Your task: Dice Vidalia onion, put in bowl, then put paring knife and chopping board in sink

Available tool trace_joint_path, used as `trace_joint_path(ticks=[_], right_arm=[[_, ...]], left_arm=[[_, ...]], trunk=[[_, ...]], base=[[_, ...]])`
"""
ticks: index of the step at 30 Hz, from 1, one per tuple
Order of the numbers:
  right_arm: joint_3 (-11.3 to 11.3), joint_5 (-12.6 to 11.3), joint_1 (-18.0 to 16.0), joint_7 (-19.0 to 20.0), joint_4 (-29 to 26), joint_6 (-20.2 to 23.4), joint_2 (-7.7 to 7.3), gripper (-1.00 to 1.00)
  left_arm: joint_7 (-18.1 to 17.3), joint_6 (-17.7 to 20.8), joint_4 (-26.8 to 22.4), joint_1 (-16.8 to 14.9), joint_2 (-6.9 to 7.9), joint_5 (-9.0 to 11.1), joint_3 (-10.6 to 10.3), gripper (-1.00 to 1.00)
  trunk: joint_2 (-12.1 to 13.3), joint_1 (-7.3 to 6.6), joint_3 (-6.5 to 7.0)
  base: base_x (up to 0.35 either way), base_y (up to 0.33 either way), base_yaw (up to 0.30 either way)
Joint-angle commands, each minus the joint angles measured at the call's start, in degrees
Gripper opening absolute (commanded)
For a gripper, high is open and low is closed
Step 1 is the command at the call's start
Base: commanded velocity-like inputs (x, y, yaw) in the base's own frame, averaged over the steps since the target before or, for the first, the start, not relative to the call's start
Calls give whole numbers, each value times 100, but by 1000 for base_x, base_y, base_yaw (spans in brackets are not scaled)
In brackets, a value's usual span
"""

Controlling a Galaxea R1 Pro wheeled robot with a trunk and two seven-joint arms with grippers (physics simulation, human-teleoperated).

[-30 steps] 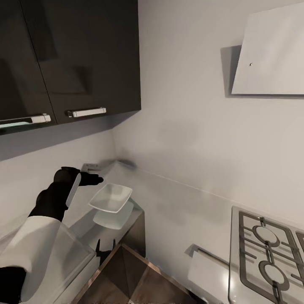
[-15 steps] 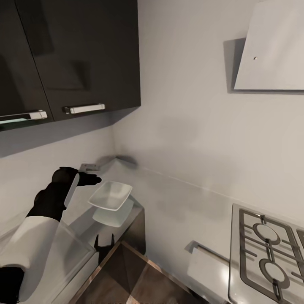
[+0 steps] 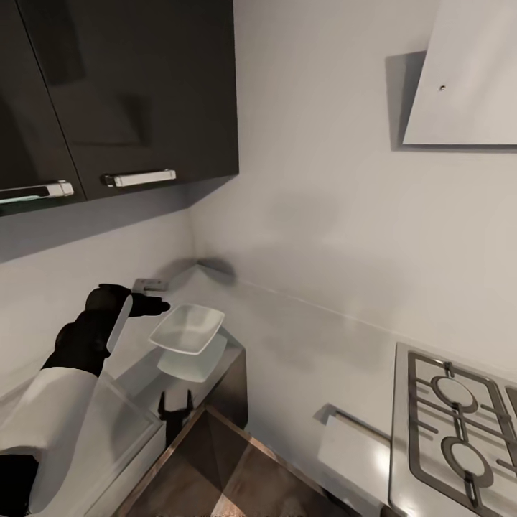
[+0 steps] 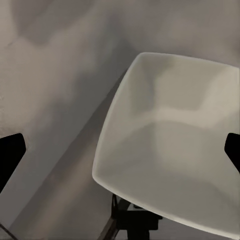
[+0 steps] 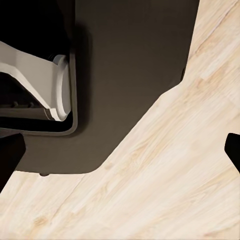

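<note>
The white squarish bowl sits near the end of the glossy grey countertop, which mirrors it. My left gripper, black on a white-sleeved arm, hovers just left of the bowl, slightly above the counter. In the left wrist view the bowl lies under the left gripper, whose tips stand wide apart, open and empty. My right gripper is open over the light wood floor, beside the robot's dark base. The sink, onion, chopping board and paring knife are out of view.
Glossy dark wall cabinets hang over the counter. A gas hob lies at the lower right under a white hood. A wall socket sits behind the bowl. A small black two-pronged shape shows below the counter's end.
The whole picture has drifted a little, so the camera moved. The left gripper keeps its place beside the bowl, and the bowl has not shifted on the counter.
</note>
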Motion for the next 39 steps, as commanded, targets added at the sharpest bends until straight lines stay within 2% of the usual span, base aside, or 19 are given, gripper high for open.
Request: trace_joint_path(ticks=[1,23,30,39], right_arm=[[2,51,2,-31,-9,0,2,100],[2,59,2,-31,-9,0,2,100],[2,60,2,-31,-9,0,2,100],[2,60,2,-31,-9,0,2,100]], left_arm=[[-12,23,-1,-5,10,-4,-10,100],[-9,23,0,-6,67,-11,9,100],[-9,23,4,-7,149,-9,17,100],[-9,23,3,-6,176,-7,18,100]], trunk=[[-12,3,-21],[-12,3,-224],[-12,3,-289],[-12,3,-372]], base=[[0,0,0],[0,0,0],[0,0,0],[0,0,0]])
